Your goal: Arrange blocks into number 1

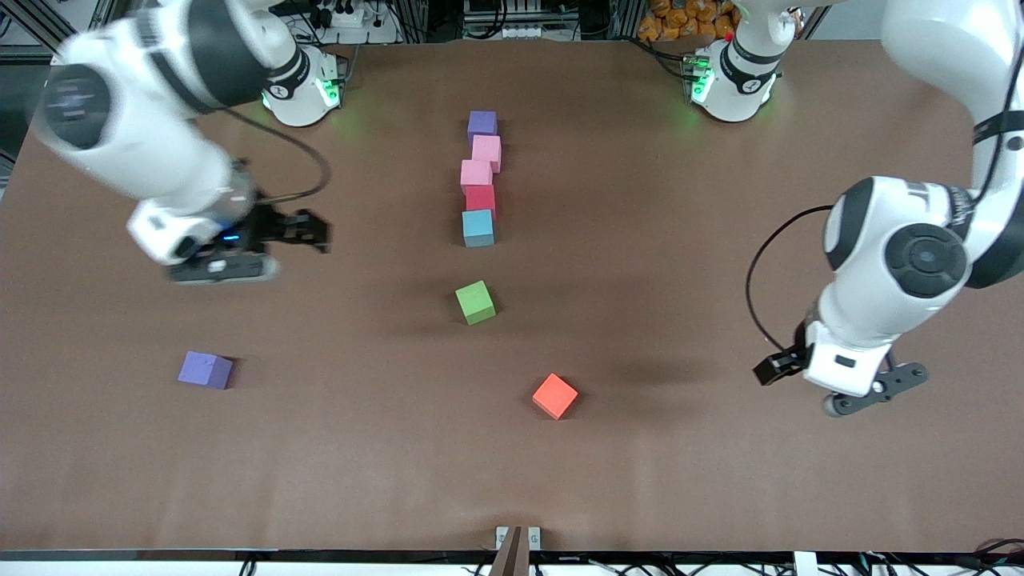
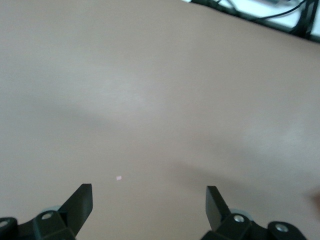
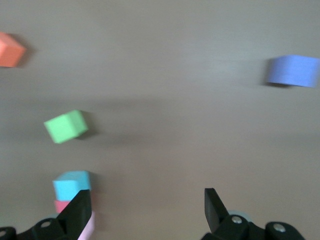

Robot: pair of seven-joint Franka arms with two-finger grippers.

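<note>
Five blocks form a column mid-table: purple [image 1: 482, 126], pink [image 1: 486, 152], pink [image 1: 476, 175], red [image 1: 481, 199], light blue [image 1: 478, 228]. Nearer the front camera lie a green block [image 1: 475, 302] and an orange block [image 1: 554, 396]. A second purple block [image 1: 206, 370] sits toward the right arm's end. My right gripper [image 1: 310, 230] is open and empty over bare table beside the column. Its wrist view shows the green block [image 3: 66, 126], light blue block [image 3: 72, 184], orange block [image 3: 10, 49] and purple block [image 3: 294, 70]. My left gripper [image 1: 868, 394] is open and empty over bare table.
The brown table [image 1: 720, 480] carries only the blocks. Both arm bases stand along the edge farthest from the front camera. Cables run along the table's edge [image 2: 280, 20] in the left wrist view. A small clamp [image 1: 517, 540] sits at the edge nearest the front camera.
</note>
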